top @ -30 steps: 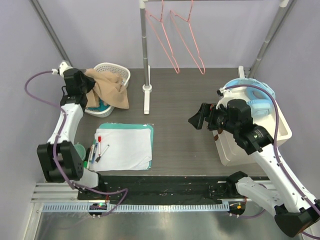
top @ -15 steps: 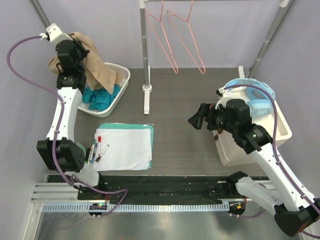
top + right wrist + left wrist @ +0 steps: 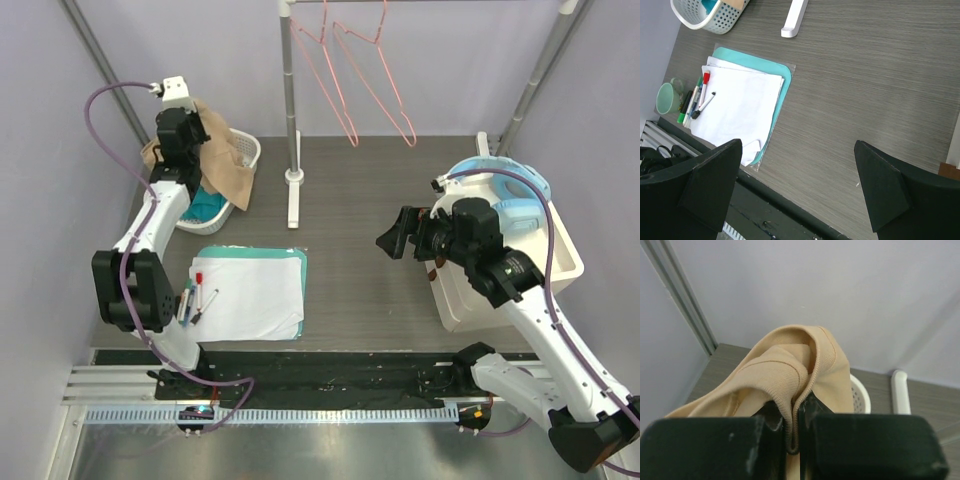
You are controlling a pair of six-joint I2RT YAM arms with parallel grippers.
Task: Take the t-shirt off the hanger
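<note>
While the left claw (image 3: 796,435) pinches the t-shirt (image 3: 790,365), the right claw (image 3: 797,147) gapes above grey tabletop (image 3: 865,75).

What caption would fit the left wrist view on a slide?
Left hand shut on a fold of the tan t-shirt, with the white basket just behind it.

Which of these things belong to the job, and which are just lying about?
Job: tan t-shirt, pink hangers, basket, left tool gripping the shirt.
Lying about: papers, markers, green cup, white bin.
</note>
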